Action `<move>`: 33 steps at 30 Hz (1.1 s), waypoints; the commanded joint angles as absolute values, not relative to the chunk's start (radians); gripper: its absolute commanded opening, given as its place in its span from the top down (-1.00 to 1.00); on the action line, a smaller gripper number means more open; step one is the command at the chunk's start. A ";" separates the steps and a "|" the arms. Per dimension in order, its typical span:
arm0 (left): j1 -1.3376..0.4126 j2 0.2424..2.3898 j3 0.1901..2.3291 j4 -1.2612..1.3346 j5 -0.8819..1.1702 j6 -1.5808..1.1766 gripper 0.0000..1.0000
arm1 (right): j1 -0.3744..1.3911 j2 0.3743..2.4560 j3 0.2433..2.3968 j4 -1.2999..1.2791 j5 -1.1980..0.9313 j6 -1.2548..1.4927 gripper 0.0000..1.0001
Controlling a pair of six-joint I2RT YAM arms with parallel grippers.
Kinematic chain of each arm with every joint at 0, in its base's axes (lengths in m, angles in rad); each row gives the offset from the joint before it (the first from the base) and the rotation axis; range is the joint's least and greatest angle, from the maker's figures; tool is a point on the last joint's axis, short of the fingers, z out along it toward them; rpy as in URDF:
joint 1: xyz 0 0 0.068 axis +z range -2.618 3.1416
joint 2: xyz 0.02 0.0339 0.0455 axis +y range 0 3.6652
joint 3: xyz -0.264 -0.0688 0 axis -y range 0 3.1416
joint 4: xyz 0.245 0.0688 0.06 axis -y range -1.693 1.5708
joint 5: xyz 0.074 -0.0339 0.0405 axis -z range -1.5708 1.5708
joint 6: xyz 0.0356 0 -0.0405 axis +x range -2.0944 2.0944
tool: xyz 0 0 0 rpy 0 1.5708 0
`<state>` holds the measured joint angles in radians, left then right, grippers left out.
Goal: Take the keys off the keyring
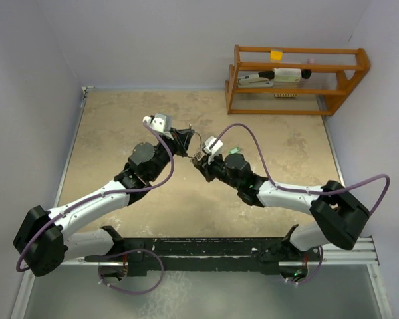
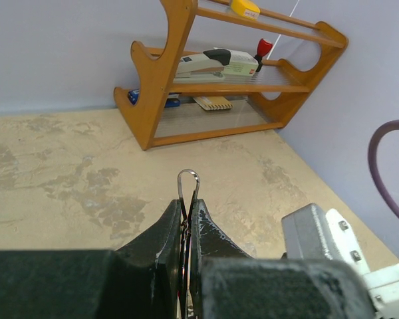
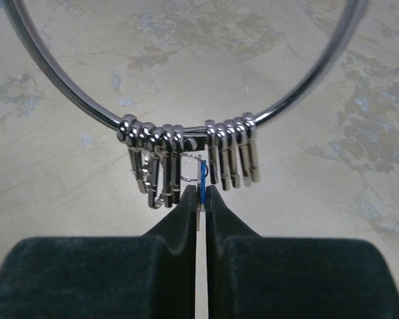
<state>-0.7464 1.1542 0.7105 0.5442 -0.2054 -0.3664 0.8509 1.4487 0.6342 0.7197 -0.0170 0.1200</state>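
Fingers, top view: left fingers (image 1: 184, 140) and right fingers (image 1: 203, 158) sit close together above the surface (image 1: 120, 126); what they hold is too small to read. Left wrist: clenched on the ring (image 2: 188, 175). Right wrist: clenched on the blue key (image 3: 203, 177); empty metal clips hang threaded on the ring. I judge one key removed already.

glossy metal keyring (image 3: 86, 113), varnished wooden rack (image 2: 161, 86)

Overhead looks down; wrist views perhaps share tabletop (image 2: 53, 166).
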 commanded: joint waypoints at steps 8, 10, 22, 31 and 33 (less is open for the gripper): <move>-0.739 1.112 0.729 0.573 -0.253 -0.350 1.00 | 0.853 1.181 0.746 0.359 0.200 0.086 1.00; -0.739 1.111 0.726 0.572 -0.253 -0.348 1.00 | 0.855 1.135 0.735 0.351 0.239 0.067 1.00; -0.739 1.096 0.716 0.564 -0.291 -0.327 1.00 | 0.854 1.031 0.770 0.228 0.324 0.025 1.00; -0.739 1.080 0.709 0.545 -0.300 -0.309 1.00 | 0.854 0.931 0.764 0.172 0.376 -0.010 1.00; -0.739 1.078 0.702 0.550 -0.299 -0.312 1.00 | 0.855 0.918 0.774 0.160 0.400 -0.012 1.00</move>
<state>-0.7475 1.1152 0.7090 0.5201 -0.2714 -0.3439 0.8593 0.9607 0.7197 0.1814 0.2909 0.0216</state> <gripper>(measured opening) 0.028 0.021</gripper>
